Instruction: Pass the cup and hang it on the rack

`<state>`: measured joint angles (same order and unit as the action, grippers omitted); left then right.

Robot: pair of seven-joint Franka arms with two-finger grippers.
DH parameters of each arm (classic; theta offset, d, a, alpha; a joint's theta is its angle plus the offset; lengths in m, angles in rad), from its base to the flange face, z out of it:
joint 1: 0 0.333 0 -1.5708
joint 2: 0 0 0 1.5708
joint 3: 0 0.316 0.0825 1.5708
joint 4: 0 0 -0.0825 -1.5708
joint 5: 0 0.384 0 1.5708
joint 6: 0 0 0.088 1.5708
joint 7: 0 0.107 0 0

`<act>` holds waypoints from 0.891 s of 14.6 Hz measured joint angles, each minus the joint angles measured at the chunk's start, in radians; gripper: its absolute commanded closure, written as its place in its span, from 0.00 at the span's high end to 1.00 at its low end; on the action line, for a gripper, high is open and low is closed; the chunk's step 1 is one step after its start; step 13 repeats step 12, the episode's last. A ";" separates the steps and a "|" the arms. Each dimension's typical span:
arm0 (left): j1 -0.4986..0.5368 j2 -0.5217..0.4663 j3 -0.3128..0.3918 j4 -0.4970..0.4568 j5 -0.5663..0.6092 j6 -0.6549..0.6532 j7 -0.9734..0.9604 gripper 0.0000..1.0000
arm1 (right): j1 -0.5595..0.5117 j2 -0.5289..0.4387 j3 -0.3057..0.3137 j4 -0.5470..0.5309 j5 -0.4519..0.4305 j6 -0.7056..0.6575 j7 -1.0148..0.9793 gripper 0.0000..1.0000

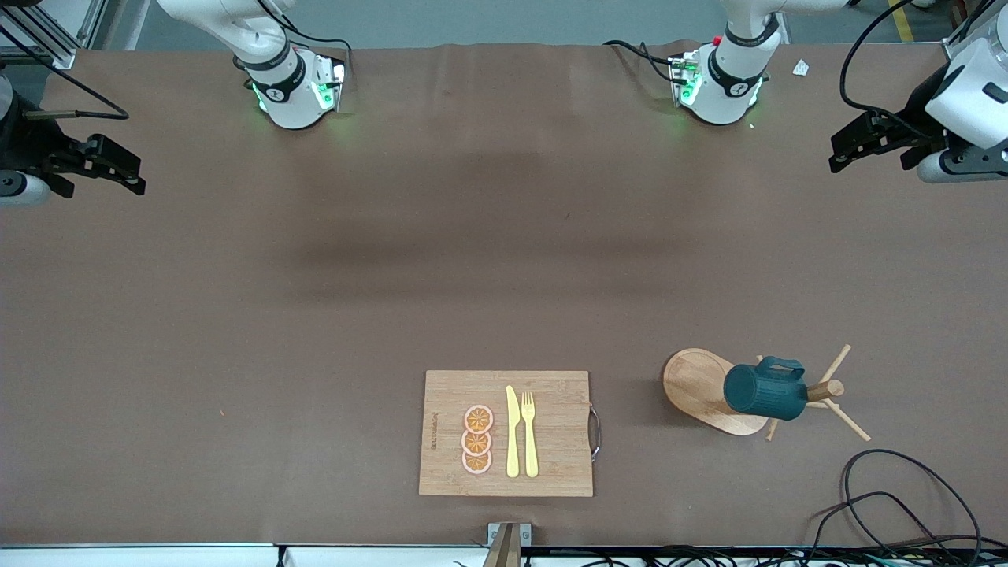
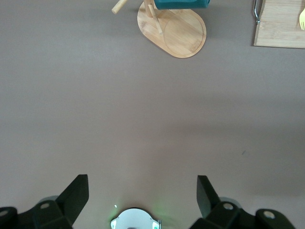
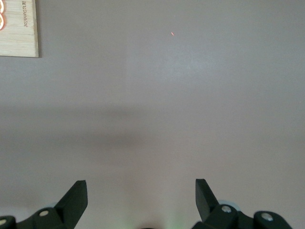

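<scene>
The dark teal cup (image 1: 765, 391) hangs on the wooden rack (image 1: 697, 386), its loop handle at a peg beside the central post. The rack stands near the front camera, toward the left arm's end of the table. The left wrist view shows the rack's oval base (image 2: 178, 31) and a strip of the cup (image 2: 181, 4). My left gripper (image 1: 836, 155) (image 2: 142, 183) hovers open and empty over the left arm's end of the table. Over the right arm's end, my right gripper (image 1: 139, 178) (image 3: 141, 187) is open and empty too. Both are well away from the cup.
A bamboo cutting board (image 1: 551, 472) (image 2: 281, 28) (image 3: 19, 33) lies near the front edge, beside the rack. On it are three orange slices (image 1: 477, 440), a yellow knife (image 1: 512, 433) and a fork (image 1: 529, 433). Black cables (image 1: 906, 504) loop at the near corner by the rack.
</scene>
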<state>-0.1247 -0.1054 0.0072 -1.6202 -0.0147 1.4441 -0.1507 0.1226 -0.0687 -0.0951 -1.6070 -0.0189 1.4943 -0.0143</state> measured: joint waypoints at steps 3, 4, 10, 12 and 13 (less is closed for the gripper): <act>0.001 -0.021 0.005 -0.013 0.019 0.003 0.000 1.00 | 0.000 0.000 0.000 0.000 0.000 0.000 0.000 1.00; 0.001 -0.023 0.006 -0.013 0.022 0.005 0.000 1.00 | 0.000 0.000 0.000 0.000 0.000 0.000 0.000 1.00; 0.005 -0.022 0.011 -0.004 0.024 0.011 0.000 1.00 | 0.000 0.000 -0.001 0.000 0.000 -0.001 0.000 1.00; 0.004 -0.020 0.010 -0.004 0.024 0.011 0.000 1.00 | 0.000 0.000 -0.002 0.000 0.000 -0.001 0.000 1.00; 0.004 -0.020 0.010 -0.004 0.024 0.011 0.000 1.00 | 0.000 0.000 -0.002 0.000 0.000 -0.001 0.000 1.00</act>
